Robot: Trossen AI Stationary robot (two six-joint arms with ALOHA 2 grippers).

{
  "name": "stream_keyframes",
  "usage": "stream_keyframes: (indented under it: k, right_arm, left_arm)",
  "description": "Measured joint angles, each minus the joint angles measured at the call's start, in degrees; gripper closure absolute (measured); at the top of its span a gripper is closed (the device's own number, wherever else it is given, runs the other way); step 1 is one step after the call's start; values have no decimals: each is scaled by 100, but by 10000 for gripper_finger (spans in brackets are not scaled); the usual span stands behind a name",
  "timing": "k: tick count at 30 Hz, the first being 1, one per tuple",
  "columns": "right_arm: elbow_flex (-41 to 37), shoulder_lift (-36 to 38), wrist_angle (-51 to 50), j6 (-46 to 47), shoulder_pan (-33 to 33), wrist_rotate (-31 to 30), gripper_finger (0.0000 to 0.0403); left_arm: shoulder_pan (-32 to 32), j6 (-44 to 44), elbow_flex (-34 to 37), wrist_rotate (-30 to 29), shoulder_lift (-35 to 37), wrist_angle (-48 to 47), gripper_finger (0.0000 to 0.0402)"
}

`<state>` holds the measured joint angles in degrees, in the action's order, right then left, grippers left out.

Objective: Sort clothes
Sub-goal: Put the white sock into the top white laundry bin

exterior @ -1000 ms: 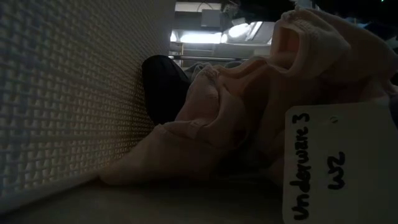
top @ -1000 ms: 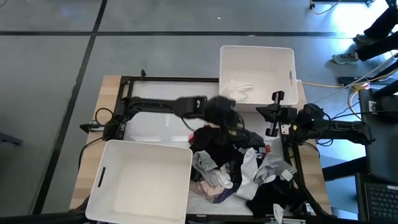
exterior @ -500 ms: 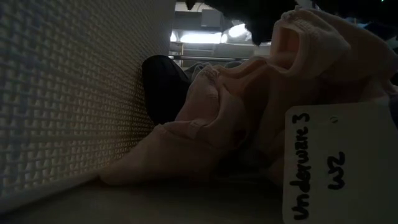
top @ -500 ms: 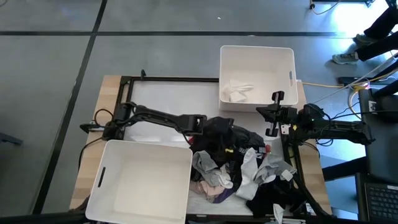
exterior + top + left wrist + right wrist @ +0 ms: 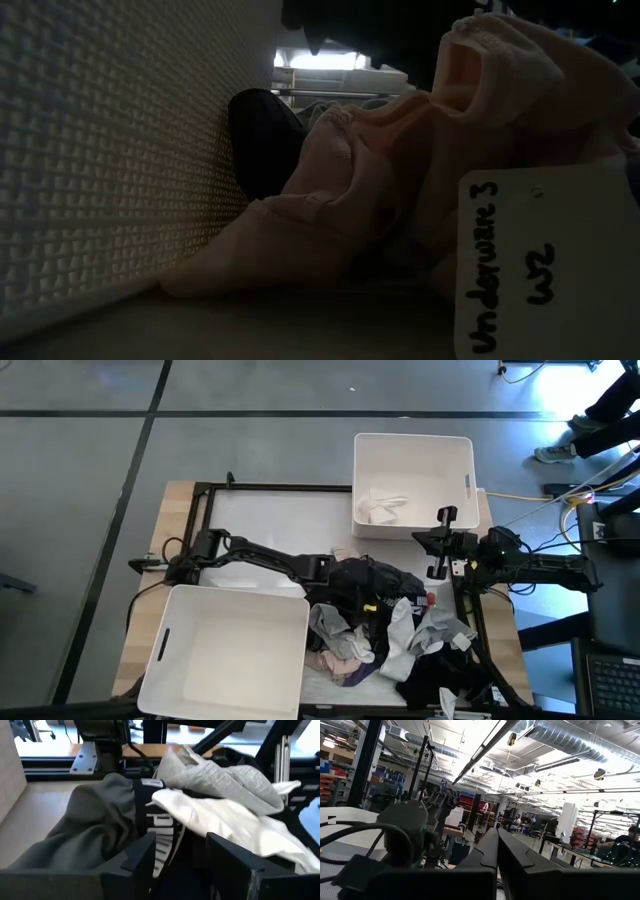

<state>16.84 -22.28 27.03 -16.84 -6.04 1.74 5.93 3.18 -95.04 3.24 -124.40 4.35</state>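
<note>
The low view is mostly blocked: a bumpy white bin wall (image 5: 110, 160) is filling one side, and a pink garment (image 5: 400, 170) with a paper tag (image 5: 545, 260) is filling the other. Little else is showing there.

From above, the left gripper (image 5: 340, 572) is reaching into the pile of clothes (image 5: 395, 620), and black cloth is hiding its tip. In the left wrist view its jaws are standing part open, with a black garment with white letters (image 5: 157, 827) lying between them. I cannot tell if it is being held. A dark grey garment (image 5: 95, 820), a light grey garment (image 5: 225, 775) and a white garment (image 5: 225, 820) are lying just beyond.

The pile is sitting on the bench (image 5: 270, 520) at the near right, running off the picture's edge.

The far white bin (image 5: 412, 485) is holding one white piece of cloth (image 5: 380, 508). The near white bin (image 5: 225, 655) is showing only its bare floor.

The right gripper (image 5: 437, 545) is waiting beside the far bin, its jaws pressed shut on nothing.
</note>
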Motion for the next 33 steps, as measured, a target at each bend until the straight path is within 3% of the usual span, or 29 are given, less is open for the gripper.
stream_keyframes:
  k: [13,21,33]
  right_arm:
    - [0,0,2,0,0,28,393]
    - [0,0,2,0,1,26,393]
    - [0,0,-13,0,0,20,393]
  left_arm:
    - [26,584,-13,131,-285,874,237]
    - [21,1039,-248,504,-911,1147,237]
    - [-2,666,-341,678,-953,1209,239]
